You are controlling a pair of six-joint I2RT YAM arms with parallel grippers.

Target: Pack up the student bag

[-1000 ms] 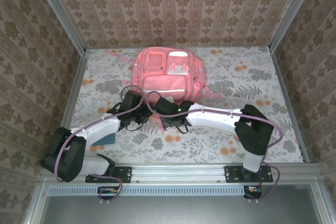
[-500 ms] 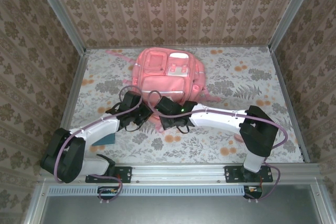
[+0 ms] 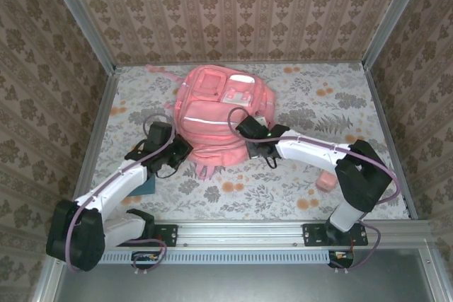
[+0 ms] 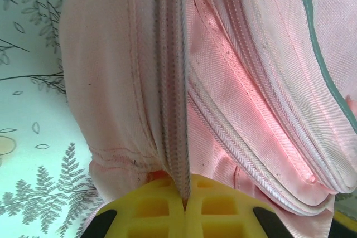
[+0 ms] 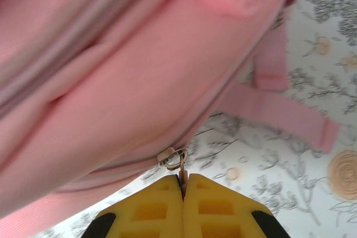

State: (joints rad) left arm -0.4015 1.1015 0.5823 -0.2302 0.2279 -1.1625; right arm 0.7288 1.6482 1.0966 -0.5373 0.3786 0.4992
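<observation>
The student bag [image 3: 216,114] lies flat, front pockets up, in the upper middle of the top view, on the flowered table [image 3: 318,100], its near edge towards the arm bases. Progress is judged early to middling. Along the zip seam [image 4: 170,82] in the left wrist view the teeth are meshed, and no open mouth shows in any view. What is inside cannot be told. A small pink item [image 3: 325,182] sits on the table at the lower right of the top view, and a teal item [image 3: 146,187] lies partly under the left arm at the lower left. If these belong in the bag, loading is not yet done. The step in hand appears to be working the zip. The left gripper [image 3: 182,152] reaches in from the lower left to the bag's near left corner, jaws closed tight on the zip seam at the bottom of its wrist view. The right gripper [image 3: 244,126] reaches in from the lower right to the bag's right flank, jaws pinched together on the metal zip pull [image 5: 172,157], with a pink strap [image 5: 279,112] on the table just beyond.
</observation>
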